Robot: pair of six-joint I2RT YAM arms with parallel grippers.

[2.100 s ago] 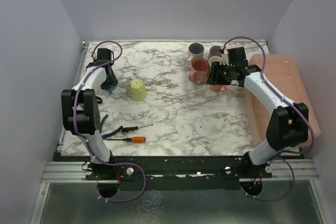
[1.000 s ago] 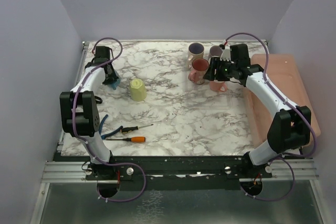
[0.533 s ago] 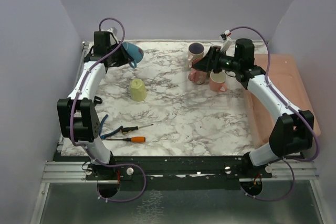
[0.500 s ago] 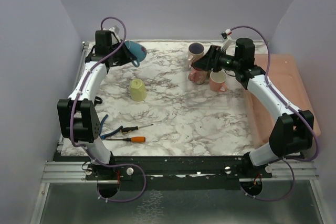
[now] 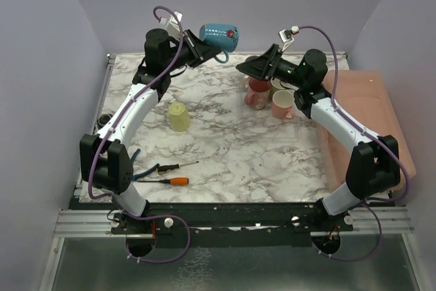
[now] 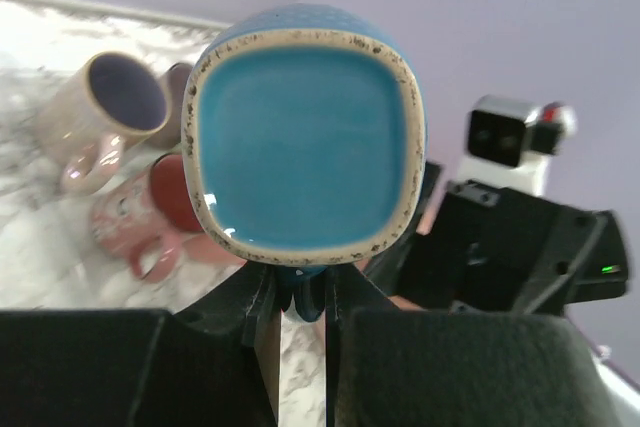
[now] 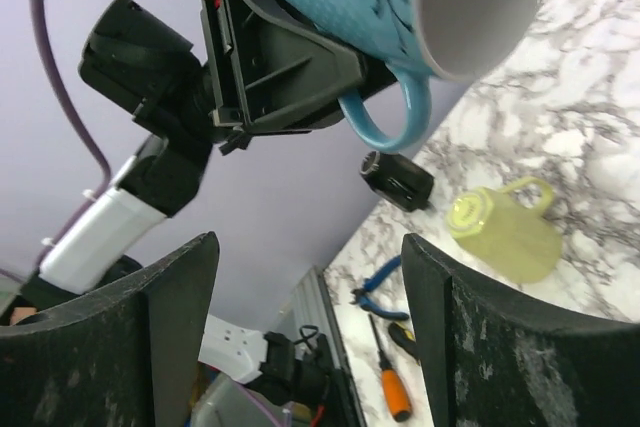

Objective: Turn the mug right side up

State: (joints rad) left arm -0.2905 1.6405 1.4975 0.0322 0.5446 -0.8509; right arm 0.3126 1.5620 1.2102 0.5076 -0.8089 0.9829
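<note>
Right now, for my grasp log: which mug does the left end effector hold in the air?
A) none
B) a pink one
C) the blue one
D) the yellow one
C: the left end effector is shut on the blue mug, raised well above the table, while the yellow mug rests on the marble.

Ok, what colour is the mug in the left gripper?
The mug is teal blue; clearest in the left wrist view.

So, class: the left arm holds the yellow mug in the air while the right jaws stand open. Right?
No. The left arm holds the blue mug in the air, as the top external view shows; the yellow mug is on the table.
</note>
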